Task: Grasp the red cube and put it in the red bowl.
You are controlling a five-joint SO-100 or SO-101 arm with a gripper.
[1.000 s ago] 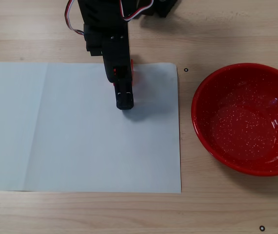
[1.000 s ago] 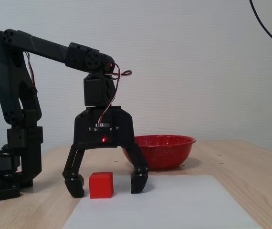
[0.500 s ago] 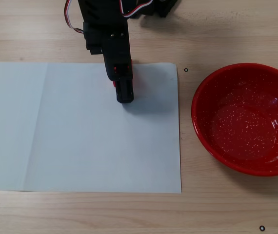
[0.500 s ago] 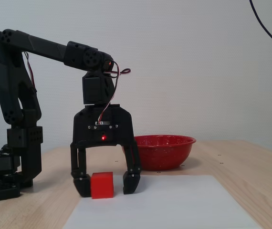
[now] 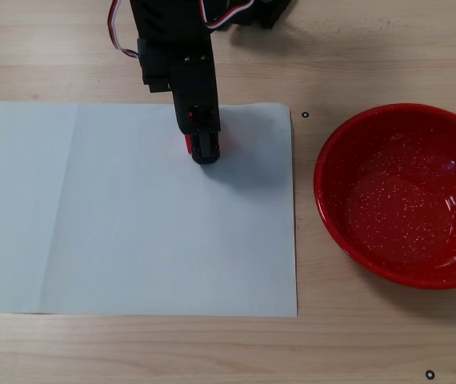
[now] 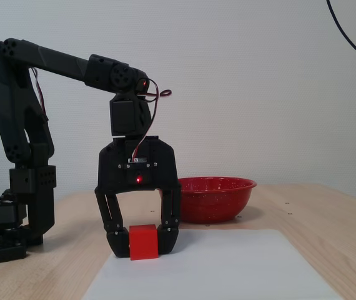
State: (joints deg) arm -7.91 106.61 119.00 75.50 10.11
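The small red cube [image 6: 143, 242] rests on the white paper, and my gripper [image 6: 143, 245] is shut on it with a black finger pressed against each side. From above, the gripper [image 5: 202, 145] points straight down and hides nearly all of the cube [image 5: 187, 144]; only a thin red sliver shows at its left edge. The big glossy red bowl [image 5: 348, 160] with white speckles inside stands empty on the wooden table, right of the paper. In the side-on fixed view the bowl [image 6: 218, 200] sits behind and to the right of the gripper.
A white sheet of paper [image 5: 132, 216] covers the middle of the wooden table [image 5: 356, 48]. The arm's base and cables [image 5: 236, 12] are at the top edge of the view from above, and the base [image 6: 15, 212] stands at the left in the side-on fixed view.
The jaws have closed from wide open around the cube to pressing on both its sides. The cube slid slightly to the right in the side-on fixed view.
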